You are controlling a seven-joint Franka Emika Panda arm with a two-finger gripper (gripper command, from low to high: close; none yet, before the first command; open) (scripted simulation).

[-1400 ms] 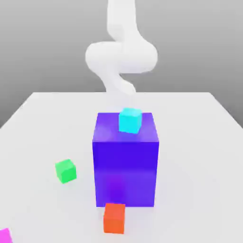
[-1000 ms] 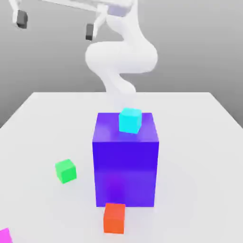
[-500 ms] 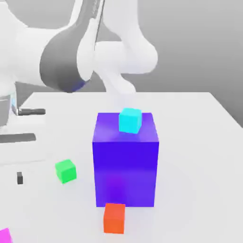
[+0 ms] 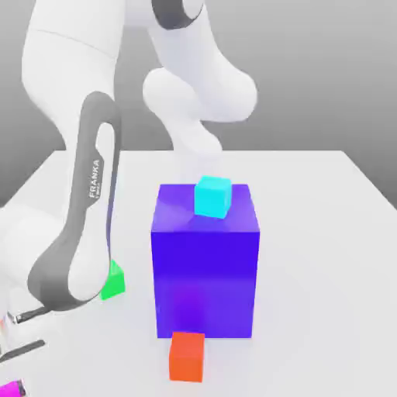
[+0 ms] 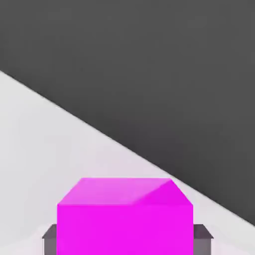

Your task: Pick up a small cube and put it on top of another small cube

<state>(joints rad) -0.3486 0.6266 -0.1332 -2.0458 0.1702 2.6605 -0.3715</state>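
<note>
The small magenta-pink cube [image 5: 124, 219] rests on the white table, seen close up in the hand view. My gripper [image 5: 124, 240] is shut on it, with a dark finger [image 5: 50, 238] pressed to each side face. In the exterior view the same cube [image 4: 8, 387] peeks in at the lower left corner, under my arm [image 4: 81, 225]. A small green cube [image 4: 115, 281] sits just beyond, half hidden behind the arm. A small red cube [image 4: 187, 356] lies at the front. A small cyan cube [image 4: 212, 195] sits on top of the large blue-purple cube [image 4: 205, 271].
The large blue-purple cube stands in the middle of the white table [image 4: 326, 256], with the red cube just in front of it. The table's edge [image 5: 114, 142] runs close behind the magenta cube.
The arm has swung down from high above to the exterior view's lower left corner. The gripper, wide open before, has shut on the magenta cube. The arm now covers part of the green cube.
</note>
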